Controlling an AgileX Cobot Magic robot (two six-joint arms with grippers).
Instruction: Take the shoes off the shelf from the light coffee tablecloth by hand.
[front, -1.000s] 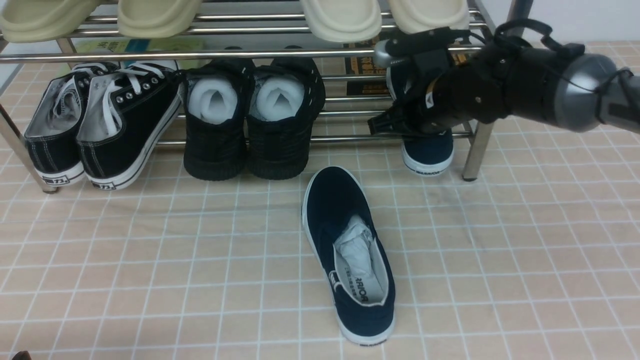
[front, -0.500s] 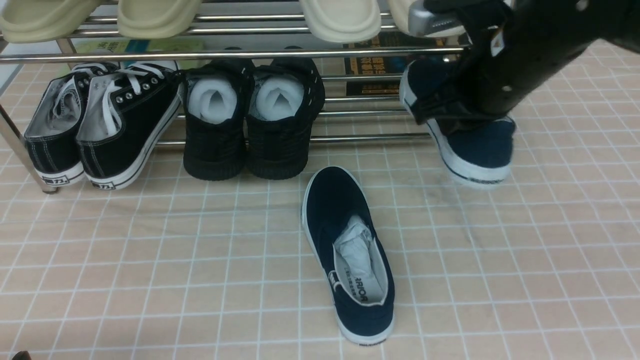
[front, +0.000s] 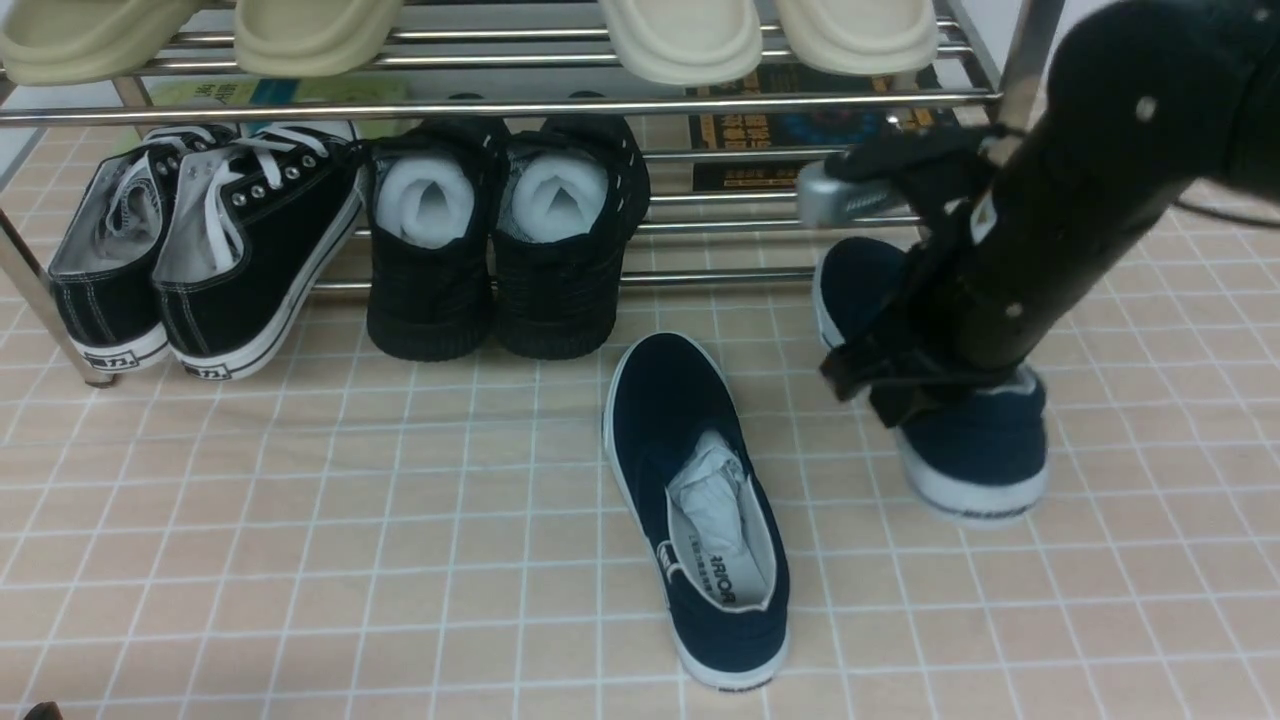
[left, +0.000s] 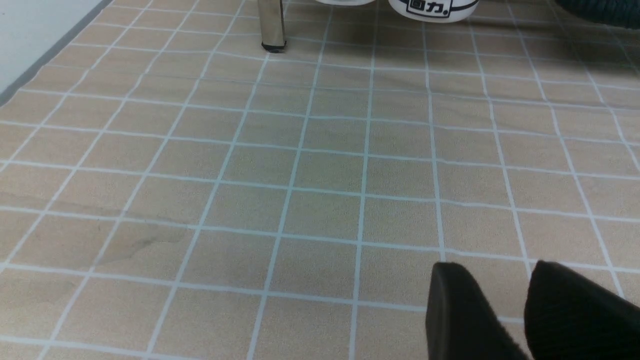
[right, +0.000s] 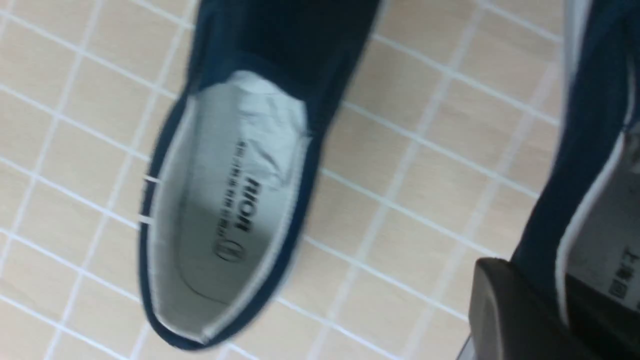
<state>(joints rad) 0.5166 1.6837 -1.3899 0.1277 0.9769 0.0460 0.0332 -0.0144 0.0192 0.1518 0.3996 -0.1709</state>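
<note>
One navy slip-on shoe (front: 700, 500) lies on the light coffee tablecloth (front: 300, 500) in front of the chrome shelf (front: 500, 108), crumpled paper inside; it also shows in the right wrist view (right: 235, 175). My right gripper (front: 880, 385) is shut on the side wall of the second navy shoe (front: 975, 450), off the shelf and low over the cloth to the right of the first. In the right wrist view the gripper (right: 555, 280) pinches that shoe's rim (right: 590, 125). I cannot tell whether it touches the cloth. My left gripper (left: 500, 270) is shut and empty over bare cloth.
Black lace-up sneakers (front: 200, 250) and all-black shoes with white stuffing (front: 500, 250) sit on the lower tier. Cream slippers (front: 680, 35) sit on the upper tier. A dark printed box (front: 790, 130) lies behind the rack. A rack leg (left: 271, 25) stands ahead of the left gripper.
My right gripper pulled the second navy shoe off the lower tier, swung it right, then brought it toward me beside the first shoe. The left arm has not moved.
</note>
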